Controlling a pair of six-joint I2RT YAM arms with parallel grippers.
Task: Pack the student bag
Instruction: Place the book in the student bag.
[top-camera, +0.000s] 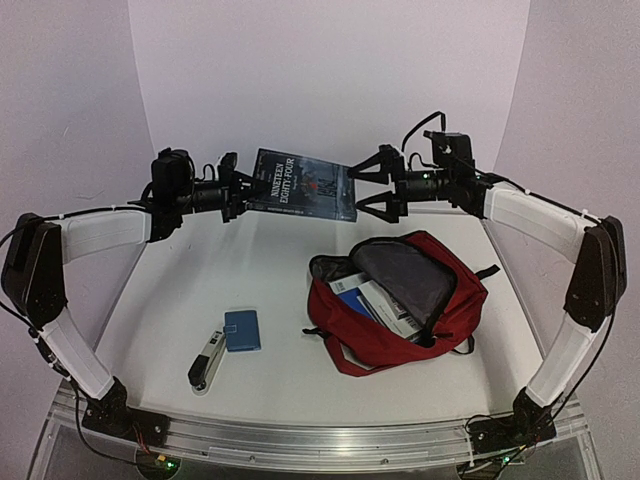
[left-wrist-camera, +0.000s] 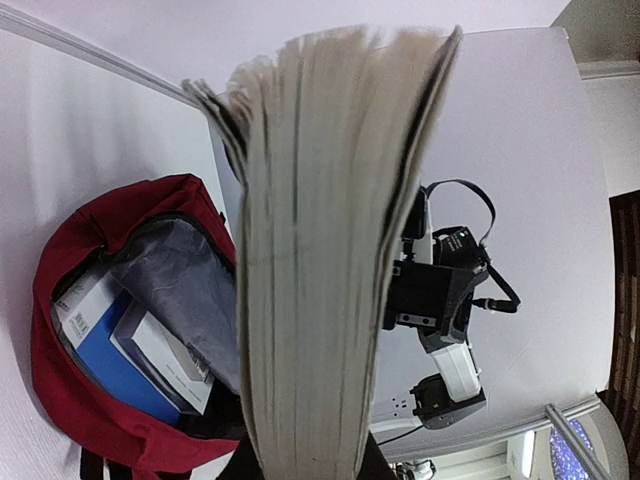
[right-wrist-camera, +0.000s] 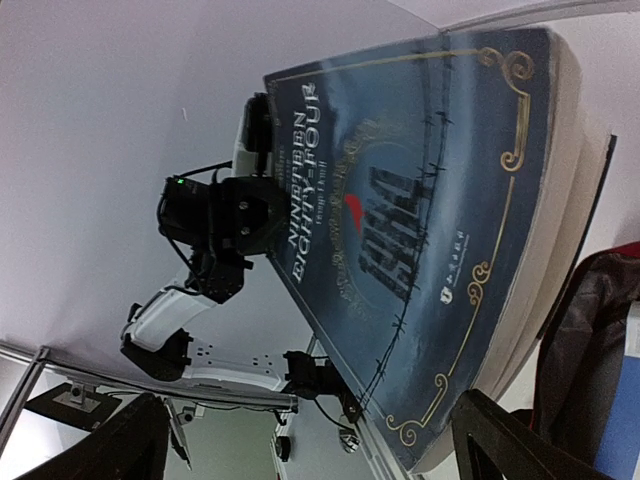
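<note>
The fanned, cream page block of a book (left-wrist-camera: 320, 260) fills the left wrist view. The left gripper (top-camera: 240, 191) is clamped on the book's left edge and holds it in the air above the table (top-camera: 180, 300).

Only the right wrist view shows the cover in full: dark blue, with a gold border and the title "Nineteen Eighty-Four". The right gripper (top-camera: 356, 194) is just beside the book's right edge with its jaws spread wide and nothing in them.

Only the top view shows the student bag (top-camera: 455, 285) whole. It lies on the table's right half below the book, dark red, mouth open, grey lining folded back. A blue box (top-camera: 350, 300) and white packs (top-camera: 388, 308) sit inside.

To the bag's left, well apart, lies a blue square case (top-camera: 242, 330). Just beside that is a small black-and-silver item (top-camera: 207, 362).
</note>
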